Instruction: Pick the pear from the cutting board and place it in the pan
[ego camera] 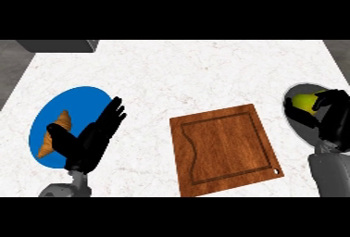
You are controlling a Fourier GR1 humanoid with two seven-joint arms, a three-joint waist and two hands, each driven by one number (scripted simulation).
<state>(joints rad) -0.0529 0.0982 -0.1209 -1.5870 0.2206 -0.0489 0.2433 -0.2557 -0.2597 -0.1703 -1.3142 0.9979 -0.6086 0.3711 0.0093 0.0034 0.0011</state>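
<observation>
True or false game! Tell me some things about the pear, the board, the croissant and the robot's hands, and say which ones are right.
1. The pear lies on the cutting board. False: it is over the pan, at the right hand.
2. The right hand curls around the pear. True.
3. A croissant lies on a blue plate. True.
4. The left hand holds the croissant. False: its fingers are straight, and it holds nothing.
5. The cutting board has food on it. False: nothing lies on it.
</observation>
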